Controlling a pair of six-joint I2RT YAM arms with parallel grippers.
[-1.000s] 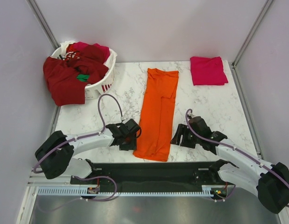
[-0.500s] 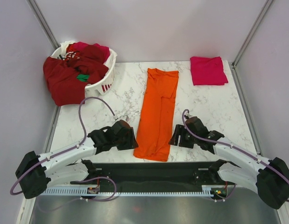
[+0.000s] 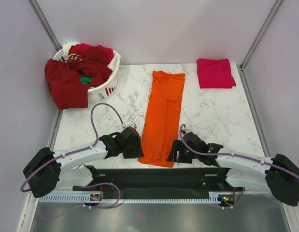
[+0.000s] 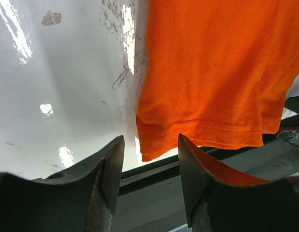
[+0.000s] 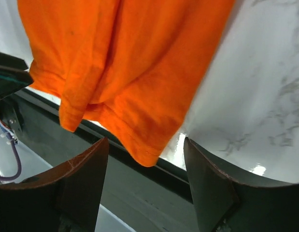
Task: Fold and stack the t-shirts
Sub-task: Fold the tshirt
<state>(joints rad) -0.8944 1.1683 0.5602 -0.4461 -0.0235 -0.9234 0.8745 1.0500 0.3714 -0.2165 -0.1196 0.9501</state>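
A bright orange t-shirt (image 3: 163, 116) lies folded into a long strip down the middle of the marble table; its hem hangs over the near edge. My left gripper (image 3: 134, 146) is open beside the hem's left corner (image 4: 149, 145). My right gripper (image 3: 174, 152) is open beside the hem's right corner (image 5: 144, 150). Neither holds cloth. A magenta-pink t-shirt (image 3: 215, 73) lies folded at the back right. Dark red, crimson and green shirts (image 3: 74, 77) are heaped in and over the basket.
The white slotted basket (image 3: 108, 82) stands at the back left corner. A black rail (image 3: 154, 176) runs along the table's near edge, just below the orange hem. Grey walls close in the left, back and right.
Both grippers have moved in toward the near hem of the orange shirt; the right one slid left and nearer, the left one shifted slightly. The shirt has not moved.
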